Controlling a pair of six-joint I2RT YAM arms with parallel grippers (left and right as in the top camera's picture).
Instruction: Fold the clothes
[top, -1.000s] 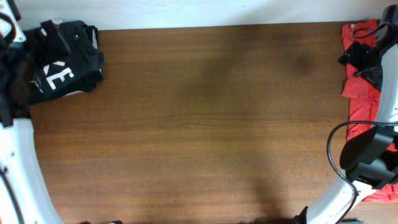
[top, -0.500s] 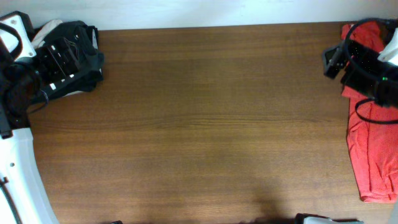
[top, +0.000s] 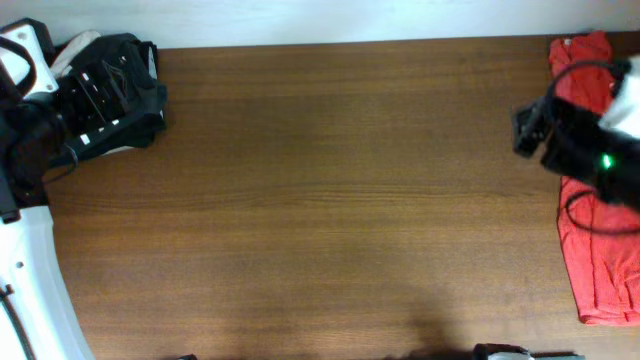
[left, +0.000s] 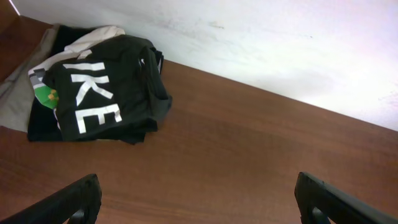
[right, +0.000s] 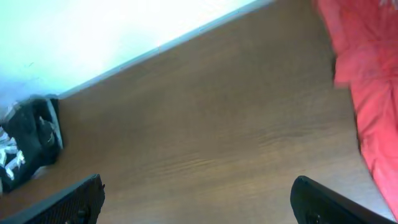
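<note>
Nearest in the left wrist view, the left gripper (left: 196, 186) is wide open, with only bare wood between its jaws. The right gripper (right: 196, 186) is also wide open and holds nothing. Its view is blurred, so small details there cannot be told.

Beyond the jaws is the brown table (top: 330, 200). Both garments lie at its ends, well apart from each other. The red shirt (top: 598, 262) is stretched along the right edge, wrinkled and not folded, and the right arm hangs above its far part. The black shirt (left: 99, 93), with white letters on it, lies in the far left corner as a compact, somewhat rumpled bundle. It rests partly on a pale cloth (left: 25, 81), and the left gripper hangs over it. Behind everything is the white wall (left: 280, 50).

I judge that no fold is in hand at this moment; the arms are only in position over the clothes. The black bundle looks as if it is already put aside, but I cannot say this for sure. The next move probably takes the open right gripper farther up and away from the red shirt. The shirt must then come to the middle of the table and be spread flat, and both grippers are likely needed for this.
</note>
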